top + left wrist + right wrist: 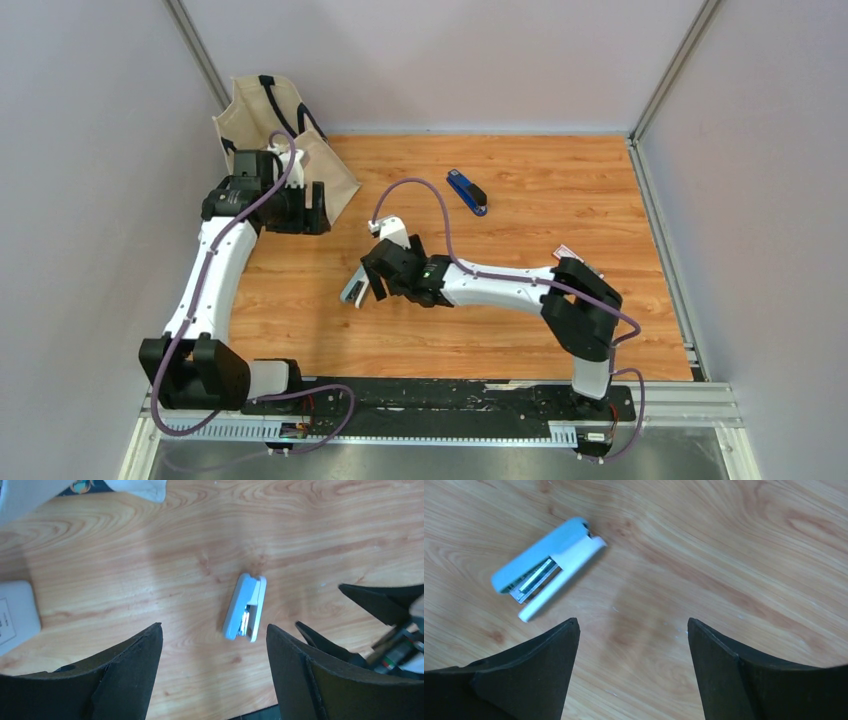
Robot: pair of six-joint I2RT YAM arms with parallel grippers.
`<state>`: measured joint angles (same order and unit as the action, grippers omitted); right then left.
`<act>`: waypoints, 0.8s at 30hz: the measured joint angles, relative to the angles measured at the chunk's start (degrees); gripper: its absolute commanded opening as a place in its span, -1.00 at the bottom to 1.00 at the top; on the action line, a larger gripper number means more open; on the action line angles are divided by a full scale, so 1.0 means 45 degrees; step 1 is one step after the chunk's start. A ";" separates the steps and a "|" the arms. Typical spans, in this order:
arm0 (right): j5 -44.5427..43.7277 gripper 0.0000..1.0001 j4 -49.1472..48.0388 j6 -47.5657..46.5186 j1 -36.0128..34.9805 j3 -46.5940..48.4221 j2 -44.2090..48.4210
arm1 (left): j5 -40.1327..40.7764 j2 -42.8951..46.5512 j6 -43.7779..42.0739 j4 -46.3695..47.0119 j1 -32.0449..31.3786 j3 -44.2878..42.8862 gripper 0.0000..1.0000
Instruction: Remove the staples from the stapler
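Top view alone: both arms whole, a cream tote bag with dark handles at the far left corner, and a dark blue stapler with a black end lying far on the wooden surface.
Top view, task thing: the light grey stapler is only a small pale shape at the tip of the right pincer.
Right wrist view alone: close detail. The light grey stapler lies on its side with its two halves slightly parted, and the staples show as a silvery strip in the gap.
Left wrist view alone: a white flat item with a rounded corner at the left edge, and part of the right arm's dark fingers at the right edge.
Stapler against right pincer: ahead and to the left of the left fingertip, apart from both fingers, flat on the surface.
Stapler against left pincer: well below the fingertips, nearer the right finger, untouched.
Left pincer in top view: beside the bag.
Right pincer state: released, fingers spread, grasping nothing.
Left pincer state: released, fingers spread, grasping nothing.
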<state>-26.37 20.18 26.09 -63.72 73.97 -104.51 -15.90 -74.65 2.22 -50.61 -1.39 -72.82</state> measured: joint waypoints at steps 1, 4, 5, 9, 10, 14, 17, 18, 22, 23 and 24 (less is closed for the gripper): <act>0.0117 0.59 -0.0005 0.0044 -0.0073 0.0379 -0.0379 | 0.0024 0.0180 -0.0117 -0.0223 0.0053 0.0000 0.67; 0.0495 0.55 0.0000 0.0243 -0.0180 0.1127 -0.1185 | 0.0087 0.0612 -0.0481 -0.0748 0.0272 0.0209 0.66; 0.0622 0.54 0.0015 0.0306 -0.0248 0.1336 -0.1418 | 0.0131 0.0699 -0.0549 -0.0840 0.0335 0.0350 0.66; 0.1098 0.39 0.0005 0.0539 -0.0393 0.1870 -0.2045 | 0.0631 0.0981 -0.0724 -0.1073 0.0578 0.1069 0.67; 0.1243 0.36 0.0019 0.0597 -0.0432 0.1977 -0.2166 | 0.0724 0.1001 -0.0763 -0.1117 0.0588 0.1141 0.66; 0.1647 0.23 -0.0034 0.0826 -0.0554 0.2268 -0.2555 | 0.1073 0.1005 -0.0855 -0.1141 0.0593 0.1171 0.66; 0.1894 0.10 -0.0151 0.0971 -0.0563 0.2385 -0.2817 | 0.1326 0.1001 -0.0903 -0.1141 0.0588 0.1171 0.67; 0.1987 0.06 -0.0180 0.1020 -0.0568 0.2414 -0.2914 | 0.1394 0.1001 -0.0918 -0.1141 0.0593 0.1171 0.66; 0.2195 -0.19 -0.0257 0.1200 -0.0573 0.2487 -0.3099 | 0.1715 0.1001 -0.1010 -0.1141 0.0593 0.1171 0.66; 0.2225 -0.23 -0.0272 0.1214 -0.0573 0.2487 -0.3123 | 0.1778 0.1001 -0.1039 -0.1137 0.0593 0.1171 0.66; 0.2239 -0.28 -0.0272 0.1229 -0.0573 0.2487 -0.3147 | 0.1817 0.1001 -0.1059 -0.1137 0.0593 0.1171 0.66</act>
<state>-16.29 18.96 31.62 -66.30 85.17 -118.67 -7.73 -70.15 -2.55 -55.72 1.28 -67.55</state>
